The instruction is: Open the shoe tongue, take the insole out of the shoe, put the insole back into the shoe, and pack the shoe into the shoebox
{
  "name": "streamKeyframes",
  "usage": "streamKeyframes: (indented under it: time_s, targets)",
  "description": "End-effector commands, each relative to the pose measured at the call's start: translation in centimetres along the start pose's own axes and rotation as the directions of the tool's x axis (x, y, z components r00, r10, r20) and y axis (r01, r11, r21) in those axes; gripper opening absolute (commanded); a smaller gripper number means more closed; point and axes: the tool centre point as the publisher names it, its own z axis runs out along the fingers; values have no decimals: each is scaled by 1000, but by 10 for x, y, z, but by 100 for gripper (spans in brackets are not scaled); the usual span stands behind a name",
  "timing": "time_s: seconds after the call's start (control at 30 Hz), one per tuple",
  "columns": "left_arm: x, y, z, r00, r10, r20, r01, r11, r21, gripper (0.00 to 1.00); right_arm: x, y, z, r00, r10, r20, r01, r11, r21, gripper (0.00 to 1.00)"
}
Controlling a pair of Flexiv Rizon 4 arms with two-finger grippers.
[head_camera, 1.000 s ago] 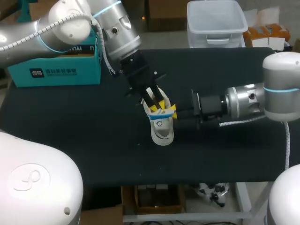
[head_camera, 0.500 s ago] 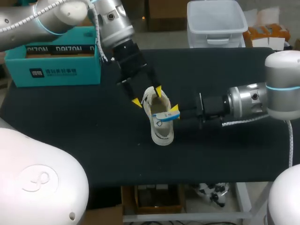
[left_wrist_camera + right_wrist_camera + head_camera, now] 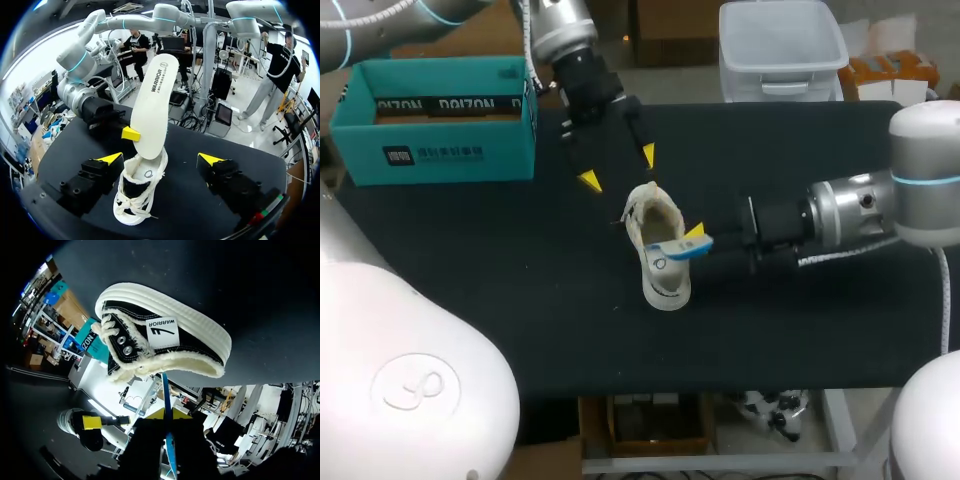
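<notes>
A white and black shoe point(image 3: 660, 268) lies on the black table point(image 3: 500, 260). In the left wrist view the shoe point(image 3: 136, 197) shows its laces and open mouth. A white insole with a blue underside point(image 3: 678, 250) stands tilted, its lower end in the shoe's mouth. My right gripper point(image 3: 692, 238) is shut on this insole point(image 3: 155, 95), seen edge-on between its fingers point(image 3: 166, 390) in its own view, just beyond the shoe point(image 3: 165, 335). My left gripper point(image 3: 618, 168) hangs open above and behind the shoe, its fingertips point(image 3: 111, 158) wide apart either side, touching nothing.
The teal shoebox point(image 3: 435, 120) stands open at the back left of the table. My right arm point(image 3: 840, 215) lies low across the table's right half. Bare black table point(image 3: 190, 210) surrounds the shoe.
My left gripper has opened wide, letting go at the shoe's mouth, and has drawn back and up toward the shoebox. The right gripper has kept hold of the insole.
</notes>
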Motion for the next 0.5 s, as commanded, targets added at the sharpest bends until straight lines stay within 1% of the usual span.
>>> streamKeyframes:
  time_s: [0.03,0.23,0.4,0.5]
  targets:
    - [-7,11,-9,996,14,-88,0,988,153,100,4,6,0,1000,2,12,-2,1000,22,0]
    - [-6,13,-12,996,15,-82,-2,988,154,100,2,6,0,1000,2,13,-3,999,32,0]
    - [-3,9,-9,998,18,-66,-8,990,143,100,1,6,0,1000,2,11,-2,999,34,0]
    - [4,5,-5,1000,20,-20,-17,990,138,100,0,7,0,1000,2,9,-2,999,36,0]
